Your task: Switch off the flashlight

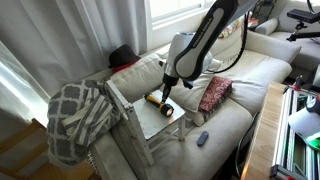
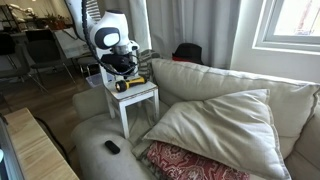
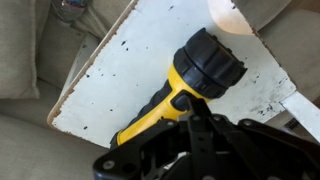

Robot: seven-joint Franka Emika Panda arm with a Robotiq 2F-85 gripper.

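The flashlight, with a yellow body and a wider black head, lies on its side on a small white speckled chair that stands on the sofa. It shows in both exterior views. My gripper is directly above it with its fingers closed together. The fingertips touch the dark button area on the yellow body just behind the head. A bright patch lies on the chair seat in front of the head. In both exterior views the gripper points down onto the chair.
A grey patterned blanket hangs next to the chair. A red patterned pillow and a small dark remote lie on the sofa seat. A large beige cushion leans nearby. A wooden edge borders the sofa.
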